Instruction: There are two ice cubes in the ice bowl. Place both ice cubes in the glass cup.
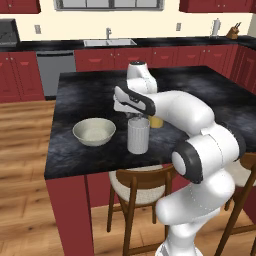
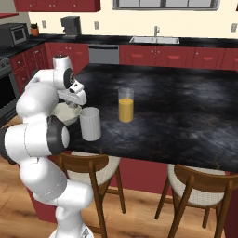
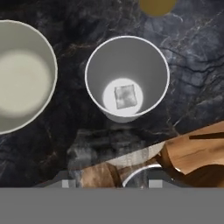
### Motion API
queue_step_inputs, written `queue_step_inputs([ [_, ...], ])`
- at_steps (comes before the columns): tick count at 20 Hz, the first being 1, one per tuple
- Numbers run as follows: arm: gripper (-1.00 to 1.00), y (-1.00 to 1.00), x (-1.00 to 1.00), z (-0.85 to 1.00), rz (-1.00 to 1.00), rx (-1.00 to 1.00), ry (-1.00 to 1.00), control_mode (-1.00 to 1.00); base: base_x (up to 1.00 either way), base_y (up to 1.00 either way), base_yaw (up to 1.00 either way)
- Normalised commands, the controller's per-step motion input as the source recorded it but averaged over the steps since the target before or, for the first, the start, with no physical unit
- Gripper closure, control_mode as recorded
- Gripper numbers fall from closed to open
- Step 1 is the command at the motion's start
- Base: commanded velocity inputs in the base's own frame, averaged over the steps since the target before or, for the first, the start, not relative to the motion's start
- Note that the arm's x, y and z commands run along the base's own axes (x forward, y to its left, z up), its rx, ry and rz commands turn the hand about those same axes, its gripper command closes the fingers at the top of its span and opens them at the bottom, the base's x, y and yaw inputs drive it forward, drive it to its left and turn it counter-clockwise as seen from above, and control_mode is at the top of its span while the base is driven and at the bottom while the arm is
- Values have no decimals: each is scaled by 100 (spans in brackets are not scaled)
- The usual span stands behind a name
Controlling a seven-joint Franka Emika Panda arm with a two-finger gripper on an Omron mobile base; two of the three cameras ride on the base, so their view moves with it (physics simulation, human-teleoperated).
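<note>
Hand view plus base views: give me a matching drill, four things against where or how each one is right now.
Things:
1. ice cube
2. ice bowl
3. glass cup
4. glass of orange liquid

States:
A. no cube shows in the part seen from the hand view
B. lies on the bottom inside the tumbler
C. upright on the dark counter, behind the tumbler as seen from the base
D. upright, right below the tool

Pairs: 1-B, 2-A, 3-D, 4-C
</note>
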Motion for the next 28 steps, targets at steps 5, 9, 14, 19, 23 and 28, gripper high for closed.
queue_step_inputs([
  [5, 100, -12, 37, -27, -2, 0, 0, -100, 0, 0, 0],
  [9, 100, -28, 3, -32, -4, 0, 0, -100, 0, 0, 0],
  [14, 100, -13, 16, -17, -5, 0, 0, -100, 0, 0, 0],
  [19, 100, 0, 32, -6, -6, 0, -1, -100, 0, 0, 0],
  [23, 100, -3, 8, -12, -5, 0, 0, -100, 0, 0, 0],
  [28, 100, -5, 2, -14, -6, 0, 0, -100, 0, 0, 0],
])
